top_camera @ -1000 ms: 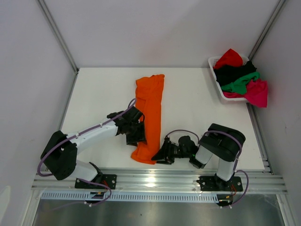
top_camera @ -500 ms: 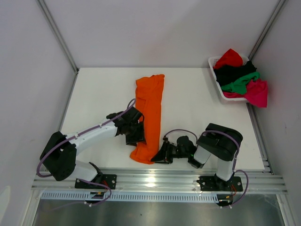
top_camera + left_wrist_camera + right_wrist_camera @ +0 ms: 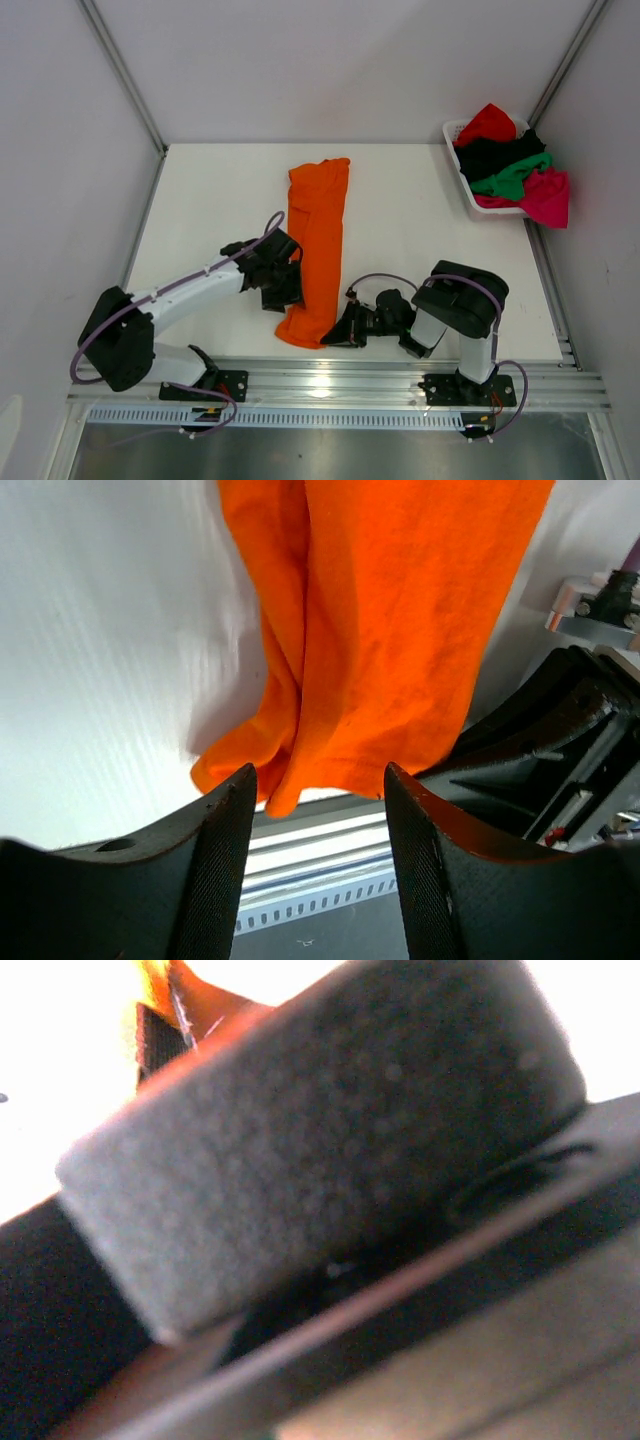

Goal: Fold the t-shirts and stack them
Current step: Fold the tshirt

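Note:
An orange t-shirt [image 3: 318,235], folded into a long narrow strip, lies on the white table [image 3: 420,230] running from far to near. My left gripper [image 3: 282,288] sits at the strip's left edge near its near end. In the left wrist view it [image 3: 320,785] is open and empty, with the orange cloth [image 3: 380,630] just ahead of the fingertips. My right gripper [image 3: 340,328] lies low on the table at the strip's near right corner. The right wrist view is blurred and shows only a grey pad [image 3: 300,1130] and a sliver of orange [image 3: 160,985].
A white slatted basket [image 3: 455,133] at the far right holds red [image 3: 488,122], black [image 3: 495,152], green [image 3: 515,178] and magenta-pink [image 3: 548,195] shirts, the pink one hanging over its edge. A metal rail [image 3: 330,385] runs along the near table edge.
My right gripper has closed at the shirt's near corner. My left gripper has shifted slightly left and away. The shirt's near end has drawn a little to the left.

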`<move>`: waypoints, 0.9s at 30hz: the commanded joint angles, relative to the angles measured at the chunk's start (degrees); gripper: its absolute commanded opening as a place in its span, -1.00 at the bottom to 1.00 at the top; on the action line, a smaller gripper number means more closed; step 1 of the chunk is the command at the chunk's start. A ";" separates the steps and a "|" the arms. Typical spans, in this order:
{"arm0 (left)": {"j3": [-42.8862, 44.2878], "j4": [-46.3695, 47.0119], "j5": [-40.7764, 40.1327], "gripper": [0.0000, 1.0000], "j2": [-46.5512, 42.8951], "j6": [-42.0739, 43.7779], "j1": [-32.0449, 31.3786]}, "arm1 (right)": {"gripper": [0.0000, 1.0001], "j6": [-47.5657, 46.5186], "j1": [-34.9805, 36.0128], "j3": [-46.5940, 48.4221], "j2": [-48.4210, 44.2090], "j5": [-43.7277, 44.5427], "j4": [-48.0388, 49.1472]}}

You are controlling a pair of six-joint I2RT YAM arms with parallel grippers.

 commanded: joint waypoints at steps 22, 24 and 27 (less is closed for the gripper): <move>-41.40 26.15 -8.33 0.20 -46.45 -17.53 -0.62 | -0.79 0.32 -1.97 0.86 2.06 -4.23 0.92; -42.45 26.85 -8.68 0.20 -49.09 -17.36 -0.62 | -0.79 0.40 -1.97 1.38 2.67 -4.50 1.10; -44.74 29.93 -7.98 0.21 -50.94 -17.35 -0.62 | -0.79 0.66 -1.80 1.39 3.46 -4.68 1.80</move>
